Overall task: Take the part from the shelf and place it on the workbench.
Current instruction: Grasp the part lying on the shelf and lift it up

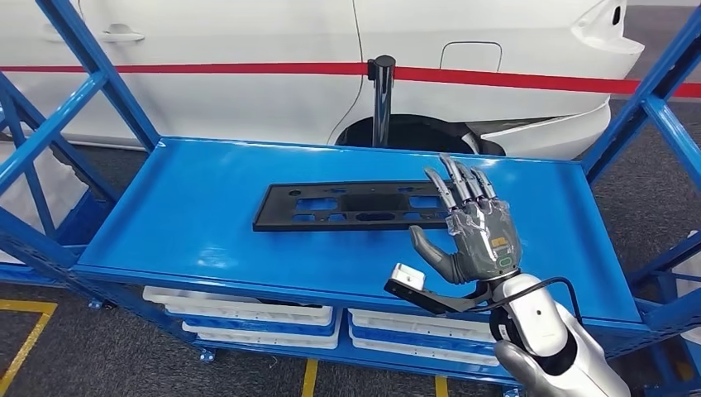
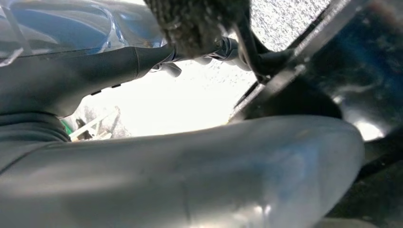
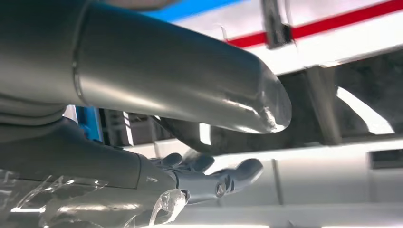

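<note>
The right arm (image 1: 546, 347) enters the head view from the lower right, silver, with a black cable looped at the wrist. A small white-capped camera module (image 1: 408, 278) projects from the wrist toward the robot's left. The right hand (image 1: 471, 236) is raised with its back toward the head camera. Its fingers (image 1: 457, 187) are extended, close together, and point away from the body; the thumb (image 1: 430, 256) is spread to the side. The hand holds nothing. In the right wrist view, the thick grey thumb (image 3: 180, 80) and the darker fingers (image 3: 214, 178) are stretched out, apart from each other.

The left hand (image 2: 157, 185) appears in the left wrist view as a grey thumb and dark fingers, too close to judge its state.
</note>
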Available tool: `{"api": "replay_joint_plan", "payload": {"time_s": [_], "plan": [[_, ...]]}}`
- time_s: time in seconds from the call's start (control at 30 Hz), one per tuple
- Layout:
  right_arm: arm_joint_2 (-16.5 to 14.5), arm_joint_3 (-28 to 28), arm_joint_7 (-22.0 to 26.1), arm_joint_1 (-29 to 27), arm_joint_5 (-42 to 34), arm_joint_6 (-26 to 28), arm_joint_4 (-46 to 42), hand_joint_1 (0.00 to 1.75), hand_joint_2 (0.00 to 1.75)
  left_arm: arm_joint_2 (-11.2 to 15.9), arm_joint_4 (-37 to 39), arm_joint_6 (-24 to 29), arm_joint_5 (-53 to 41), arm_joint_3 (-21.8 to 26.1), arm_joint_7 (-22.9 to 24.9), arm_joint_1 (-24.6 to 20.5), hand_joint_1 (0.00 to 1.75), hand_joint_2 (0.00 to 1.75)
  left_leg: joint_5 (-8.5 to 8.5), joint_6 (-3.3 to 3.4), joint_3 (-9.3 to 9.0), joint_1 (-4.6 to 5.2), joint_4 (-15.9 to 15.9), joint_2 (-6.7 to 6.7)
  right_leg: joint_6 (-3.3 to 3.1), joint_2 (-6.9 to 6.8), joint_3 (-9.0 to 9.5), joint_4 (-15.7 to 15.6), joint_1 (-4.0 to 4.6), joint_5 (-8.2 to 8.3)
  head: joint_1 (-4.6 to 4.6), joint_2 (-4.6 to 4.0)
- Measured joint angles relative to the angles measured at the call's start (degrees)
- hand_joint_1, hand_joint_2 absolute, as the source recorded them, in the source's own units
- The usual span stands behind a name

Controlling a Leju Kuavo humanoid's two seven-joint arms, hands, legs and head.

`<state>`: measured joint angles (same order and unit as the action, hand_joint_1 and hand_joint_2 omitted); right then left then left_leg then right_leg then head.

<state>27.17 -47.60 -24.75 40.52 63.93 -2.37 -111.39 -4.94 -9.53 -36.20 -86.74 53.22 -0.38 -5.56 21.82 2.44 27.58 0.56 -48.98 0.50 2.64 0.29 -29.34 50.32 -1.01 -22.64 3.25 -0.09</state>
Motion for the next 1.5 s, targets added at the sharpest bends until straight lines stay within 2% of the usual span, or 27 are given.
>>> {"api": "replay_joint_plan", "payload": {"time_s": [0.1,0.17,0.23,0.27,0.3,0.33,0.4,0.43,0.5,0.57,0.73,0.77,0.83,0.87,0.9,0.93,1.0,1.03,1.07,1.17,1.2,1.27,1.33,1.37,1.4,1.43,1.5], "plan": [[-0.1,0.0,0.0,-0.3,-0.3,0.0,0.7,0.00,0.00,0.0,0.0,0.0,0.0,0.0,0.0,-0.1,0.00,0.00,0.94,-0.48,0.56,-0.35,-1.2,-0.03,-0.97,0.02,-0.04,0.0,0.03,0.16,0.02,0.00],[-0.1,0.1,0.0,-0.3,-0.5,0.0,1.3,0.00,0.00,0.0,0.0,0.0,0.0,0.0,-0.1,-0.2,0.00,0.00,4.39,-1.23,3.49,-0.66,-7.6,-0.07,-1.40,-0.02,-0.06,-0.1,-0.13,0.28,0.03,0.00],[-0.2,0.1,0.1,-0.5,-0.9,0.0,2.0,0.00,0.00,0.0,0.0,-0.2,0.0,0.0,-0.3,-0.3,0.00,0.00,8.35,-1.77,7.91,-0.88,-17.1,-0.08,-1.55,-0.04,-0.12,-0.1,-0.15,0.29,0.04,0.00],[-0.2,0.1,0.1,-0.6,-1.0,-0.1,2.4,0.00,0.00,0.0,0.0,-0.4,0.0,0.0,-0.4,-0.4,0.00,0.00,9.06,-1.84,9.19,-0.92,-19.8,-0.08,-1.55,-0.04,-0.09,-0.1,-0.15,0.28,0.04,0.00],[-0.2,0.1,0.2,-0.7,-1.2,-0.1,2.9,0.00,0.00,0.0,0.0,-0.6,0.0,0.0,-0.5,-0.4,0.00,0.00,8.64,-1.76,9.32,-0.91,-20.2,-0.07,-1.55,-0.02,-0.02,-0.1,-0.13,0.27,0.04,0.00],[-0.2,0.1,0.2,-0.7,-1.4,-0.1,3.2,0.00,0.00,0.0,0.0,-0.7,0.0,0.0,-0.5,-0.4,0.00,0.00,7.06,-1.55,8.10,-0.88,-17.7,-0.07,-1.54,0.02,0.08,-0.1,-0.11,0.26,0.04,0.00],[-0.2,0.2,0.2,-0.7,-1.6,-0.1,3.7,0.00,0.00,0.0,0.0,-0.4,0.0,0.0,-0.4,-0.4,0.00,0.00,2.66,-0.67,3.50,-0.67,-8.2,-0.05,-1.50,0.11,0.24,-0.1,-0.08,0.28,0.04,0.00],[-0.2,0.3,0.2,-0.7,-1.6,-0.1,3.9,0.00,0.00,0.0,0.0,-0.2,0.0,0.0,-0.3,-0.3,0.00,0.00,1.13,-0.25,1.54,-0.49,-3.9,-0.07,-1.42,0.16,0.22,-0.1,-0.01,0.27,0.04,0.00],[-0.2,0.5,0.2,-0.7,-1.6,-0.1,4.3,0.00,0.87,0.0,0.0,-0.1,0.0,0.0,-0.2,-0.2,0.00,0.00,0.14,0.23,0.08,-0.12,-0.1,-0.09,-0.94,0.17,0.02,-0.2,-0.02,0.33,0.03,0.00],[-0.2,0.5,0.2,-0.7,-1.7,-0.1,4.7,0.00,1.75,0.0,0.0,-0.1,0.0,0.0,-0.1,-0.1,0.00,0.00,0.15,0.29,0.29,0.06,0.0,-0.10,-0.34,0.15,-0.06,-0.4,-0.11,0.49,0.02,0.00],[-0.2,0.6,0.2,-0.7,-1.7,-0.1,5.0,0.00,1.75,0.0,0.0,-0.1,0.0,0.0,-0.1,-0.1,0.00,0.00,-0.14,0.43,0.18,-0.10,0.3,-0.11,0.04,0.10,-0.03,-0.5,-0.12,0.47,0.01,0.00],[-0.2,0.7,0.2,-0.7,-1.8,-0.2,5.2,0.00,1.75,-0.1,0.0,-0.1,0.0,0.0,-0.1,-0.1,0.00,0.00,-0.36,0.59,0.05,-0.26,0.6,-0.13,0.17,0.07,-0.68,1.1,-0.08,-0.57,-0.01,0.00],[-0.1,0.9,0.2,-0.9,-2.3,-0.4,6.4,0.00,1.75,-0.3,0.0,-0.1,-0.1,0.0,-0.1,0.0,0.00,0.00,-0.78,0.92,-0.13,-0.47,0.9,-0.19,0.59,0.00,-5.84,12.2,0.01,-5.67,-0.05,0.00],[-0.1,1.0,0.2,-1.0,-2.5,-0.5,7.1,0.00,1.75,-0.4,0.0,-0.1,-0.1,0.0,-0.1,0.0,0.00,0.00,-0.79,1.02,-0.11,-0.39,0.9,-0.18,0.69,0.01,-8.16,17.0,0.03,-7.55,-0.06,0.00],[0.0,1.0,0.2,-1.1,-2.7,-0.6,7.8,0.00,1.75,-0.5,0.0,-0.1,-0.1,0.0,-0.1,0.0,0.00,0.00,-0.77,1.02,-0.13,-0.35,0.9,-0.16,0.78,0.00,-9.23,19.2,0.01,-7.80,-0.06,0.00],[0.0,1.0,0.2,-1.1,-2.9,-0.6,8.2,0.00,1.75,-0.5,0.0,-0.1,-0.1,0.0,-0.2,0.0,0.00,0.00,-0.71,0.95,-0.21,-0.41,0.8,-0.14,0.79,-0.02,-7.64,15.8,-0.01,-5.79,-0.06,0.00],[0.0,1.1,0.3,-1.0,-3.2,-0.8,9.1,0.00,1.75,-0.5,0.0,-0.1,-0.1,0.0,-0.2,0.0,0.00,0.00,-0.37,0.54,-0.28,-0.39,0.4,-0.09,0.84,-0.12,-2.91,6.0,-0.12,-1.50,-0.06,0.00],[0.0,1.2,0.3,-0.9,-3.4,-0.8,9.5,0.00,1.75,-0.5,0.0,-0.1,-0.1,0.0,-0.2,0.0,0.00,0.00,-0.17,0.28,-0.21,-0.32,0.2,-0.06,0.68,-0.07,-1.26,2.5,-0.15,-0.29,-0.05,0.00],[0.0,1.3,0.4,-0.9,-3.5,-0.9,9.9,0.00,1.75,-0.5,0.0,0.0,-0.1,0.0,-0.2,-0.1,0.00,0.00,-0.04,0.05,-0.12,-0.19,0.1,-0.04,0.44,0.00,-0.41,0.6,-0.12,0.19,-0.05,0.00],[0.0,1.4,0.6,-0.9,-3.7,-1.0,11.0,0.00,1.75,-0.4,0.0,0.3,-0.1,0.0,-0.2,-0.1,0.00,0.00,0.28,-0.39,0.12,-0.30,-0.3,-0.01,-0.61,0.13,-0.32,0.1,-0.01,0.28,-0.04,0.00],[0.0,1.5,0.6,-0.8,-3.8,-1.0,11.2,0.00,1.75,-0.3,0.0,0.5,-0.1,0.0,-0.2,-0.1,0.00,0.00,1.01,-0.64,0.59,-0.43,-1.4,-0.03,-0.90,0.10,-0.29,0.1,-0.07,0.35,-0.03,0.00],[0.0,1.6,0.7,-0.7,-3.8,-1.0,11.7,0.00,1.75,-0.3,0.0,0.7,-0.1,0.0,-0.3,-0.2,0.00,0.00,4.44,-1.35,3.50,-0.70,-7.8,-0.09,-1.31,0.06,-0.27,0.0,-0.20,0.44,-0.01,0.00],[0.0,1.6,0.8,-0.7,-3.9,-1.1,12.4,0.00,1.75,-0.3,0.0,0.6,-0.1,0.0,-0.6,-0.3,0.00,0.00,8.39,-1.88,7.94,-0.88,-17.2,-0.10,-1.49,0.05,-0.29,0.0,-0.21,0.43,0.00,0.00],[0.0,1.6,0.8,-0.7,-4.0,-1.2,12.8,0.00,1.75,-0.3,0.0,0.4,-0.1,0.0,-0.8,-0.4,0.00,0.00,9.16,-1.94,9.28,-0.90,-20.0,-0.09,-1.50,0.04,-0.26,0.0,-0.20,0.42,0.00,0.00],[0.0,1.6,0.9,-0.7,-4.1,-1.3,13.1,0.00,1.75,-0.3,0.0,0.2,-0.1,0.0,-1.0,-0.5,0.00,0.00,8.87,-1.86,9.58,-0.89,-20.7,-0.09,-1.50,0.04,-0.20,0.0,-0.17,0.40,-0.01,0.00],[0.0,1.6,1.0,-0.7,-4.3,-1.4,13.5,0.00,1.75,-0.3,0.0,0.1,-0.1,0.0,-1.0,-0.5,0.00,0.00,7.39,-1.63,8.53,-0.83,-18.5,-0.08,-1.50,0.07,-0.11,0.0,-0.13,0.40,-0.01,0.00],[0.0,1.6,1.2,-0.5,-4.5,-1.6,14.1,0.00,1.75,-0.3,0.0,0.3,-0.1,0.0,-1.0,-0.4,0.00,0.00,3.00,-0.61,4.13,-0.58,-9.2,-0.06,-1.46,0.15,0.04,0.0,-0.07,0.41,0.00,0.00]]}}
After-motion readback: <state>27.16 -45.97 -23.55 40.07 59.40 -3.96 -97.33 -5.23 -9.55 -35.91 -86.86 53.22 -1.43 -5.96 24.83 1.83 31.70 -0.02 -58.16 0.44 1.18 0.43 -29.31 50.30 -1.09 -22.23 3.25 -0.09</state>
